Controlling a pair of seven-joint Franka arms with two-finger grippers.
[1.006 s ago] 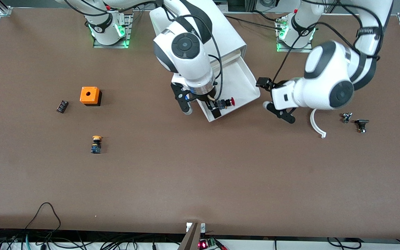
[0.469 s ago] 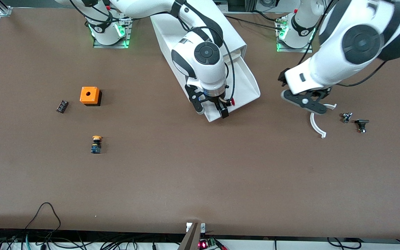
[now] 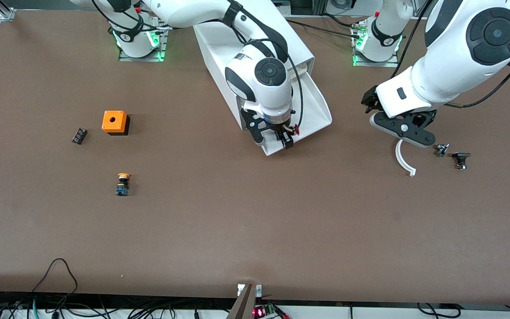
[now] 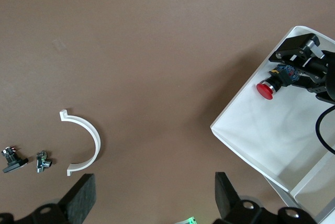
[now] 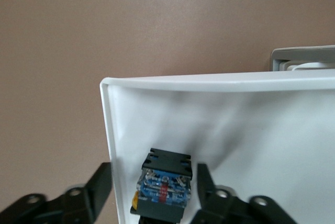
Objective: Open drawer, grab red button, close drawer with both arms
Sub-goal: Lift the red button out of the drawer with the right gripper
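- Brown tabletop [image 3: 237,230] is filling the front view. The white cabinet [image 3: 219,40] is sitting at the upper middle, with the drawer [image 3: 317,106] pulled out and slanting down toward the frame's centre.
- The button [image 3: 296,129] is lying inside the drawer, close to the front corner. Only its red cap is peeking out from under the right arm's wrist.
- The right gripper [image 3: 274,141] is reaching down into that corner with its jaws apart. It is straddling the button's body and not yet clamping.
- In the right wrist view the blue-and-black body [image 5: 165,185] is sitting between the fingers [image 5: 99,182]. One finger is close against it. The other looks to be riding at or outside the drawer's side wall [image 5: 107,130].
- The left gripper [image 3: 403,133] is waiting with its jaws wide apart. It is hovering over bare table by a white curved piece [image 3: 403,160], at mid-height toward the left arm's end.
- Step in hand, as I am judging it, is the grab.
  - The outer finger is needing to clear the wall and come inside before closing, or the jaws risk pinching the rim instead of the button.
  - Closing on the squarish body rather than the round cap is likely giving the steadier hold.
  - A straight lift is keeping the cap off the front lip.
- The button is lying on its side. Its long axis is running roughly level across the front view, about along the drawer's front edge.
- In the left wrist view the cap [image 4: 268,90] is showing clear of the jaws and pointing toward the left arm's end of the table.
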